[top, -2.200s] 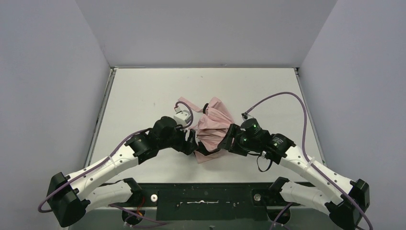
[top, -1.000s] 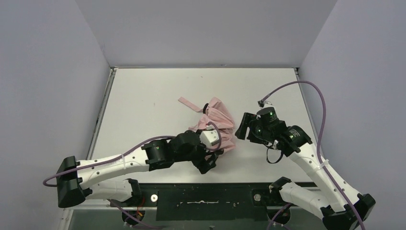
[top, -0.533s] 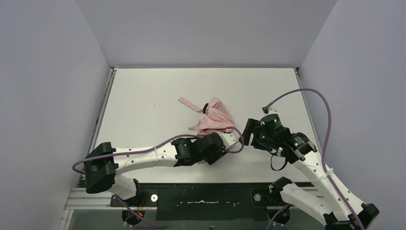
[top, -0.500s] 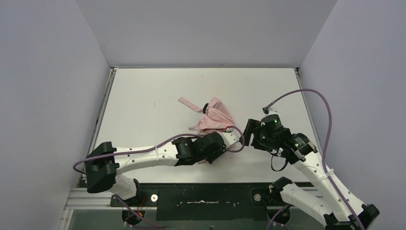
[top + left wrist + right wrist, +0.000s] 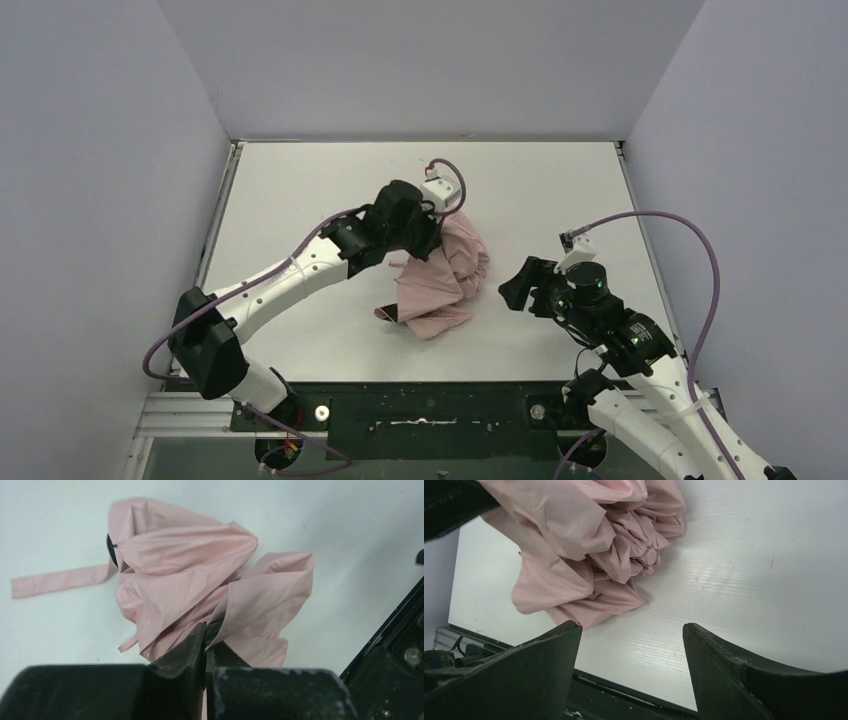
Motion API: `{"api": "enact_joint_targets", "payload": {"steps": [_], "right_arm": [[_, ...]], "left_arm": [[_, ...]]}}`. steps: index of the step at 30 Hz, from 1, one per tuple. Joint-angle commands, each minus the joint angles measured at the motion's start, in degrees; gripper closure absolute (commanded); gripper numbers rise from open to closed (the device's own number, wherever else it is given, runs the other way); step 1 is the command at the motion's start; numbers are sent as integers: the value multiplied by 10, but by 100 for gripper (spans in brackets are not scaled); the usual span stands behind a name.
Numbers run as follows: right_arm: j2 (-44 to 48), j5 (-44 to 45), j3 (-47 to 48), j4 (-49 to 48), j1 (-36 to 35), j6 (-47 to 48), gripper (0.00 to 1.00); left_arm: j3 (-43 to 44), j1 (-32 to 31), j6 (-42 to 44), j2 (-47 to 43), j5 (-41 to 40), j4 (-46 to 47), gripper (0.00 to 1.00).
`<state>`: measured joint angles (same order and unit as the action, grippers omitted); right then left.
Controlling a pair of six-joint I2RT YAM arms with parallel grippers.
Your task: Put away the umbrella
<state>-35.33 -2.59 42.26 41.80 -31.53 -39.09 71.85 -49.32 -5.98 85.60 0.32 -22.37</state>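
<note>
Top external view: the umbrella [image 5: 440, 285] lies as a crumpled pink heap about mid-table [image 5: 290, 190], with bare white surface all round it. The free room round the heap is widest toward the left and right sides, and narrower toward the near edge, where a black rail [image 5: 430, 405] runs. Walls [image 5: 100, 150] close the left, right and far sides. The left gripper [image 5: 425, 240] sits over the heap's far end; in the left wrist view its fingers [image 5: 192, 642] are pressed together on a fold of fabric. The right gripper [image 5: 515, 290] hangs just beside the heap's right side, fingers spread wide, clear of the cloth. The fabric is loose and bunched in puckered folds. A flat strap [image 5: 55, 580] trails onto the table, and a small black part [image 5: 111, 550] shows beside it.
</note>
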Motion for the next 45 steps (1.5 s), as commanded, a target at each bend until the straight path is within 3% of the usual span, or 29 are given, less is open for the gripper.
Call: {"api": "enact_joint_targets", "payload": {"steps": [1, 5, 12, 18, 27, 37, 42, 45], "right_arm": [[0, -7, -23, -150, 1, 51, 24], [-55, -46, -25, -234, 1, 80, 22], [-194, -87, 34, -292, -15, 110, 20], [-254, -66, 63, -299, -20, 106, 21], [-295, -57, 72, -407, -22, 121, 20], [-341, -66, 164, -318, -12, 294, 9], [-360, -104, 192, -285, -5, 358, 11], [-372, -120, 207, -265, -3, 381, 18]], "left_arm": [[102, 46, 1, 53, 119, -16, 100], [160, 83, -5, 111, 172, -33, 100], [230, 104, 5, 177, 197, -67, 100], [198, 119, -21, 167, 216, -43, 100], [165, 134, -58, 136, 291, 7, 100], [151, 148, -52, 110, 414, 49, 100], [146, 150, -41, 98, 444, 51, 100], [147, 150, -33, 93, 448, 43, 100]]}}
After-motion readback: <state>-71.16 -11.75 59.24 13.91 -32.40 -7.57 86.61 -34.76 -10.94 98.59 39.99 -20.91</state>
